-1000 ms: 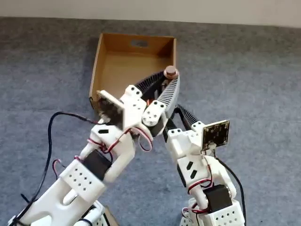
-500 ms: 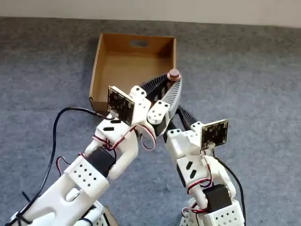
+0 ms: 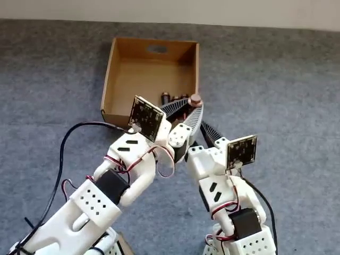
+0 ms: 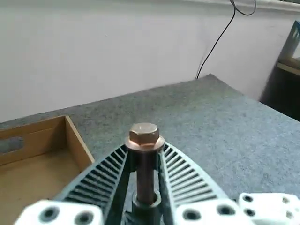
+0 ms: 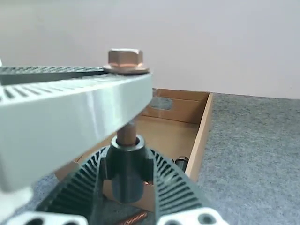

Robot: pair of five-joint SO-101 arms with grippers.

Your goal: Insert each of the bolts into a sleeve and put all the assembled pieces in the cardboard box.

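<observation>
**Bolt meets sleeve at the box's near right corner**

Cardboard box (image 3: 110, 74) sits upper centre in the high view, with open grey bench (image 3: 281, 79) on both sides. Dark pieces (image 3: 172, 97) lie against its near wall. Left claw (image 4: 144, 153) is narrow, clamped on the bolt (image 4: 144, 136) just under the head. Right claw (image 5: 125, 161) grips the dark sleeve (image 5: 125, 180), and the bolt shank enters its top.
</observation>
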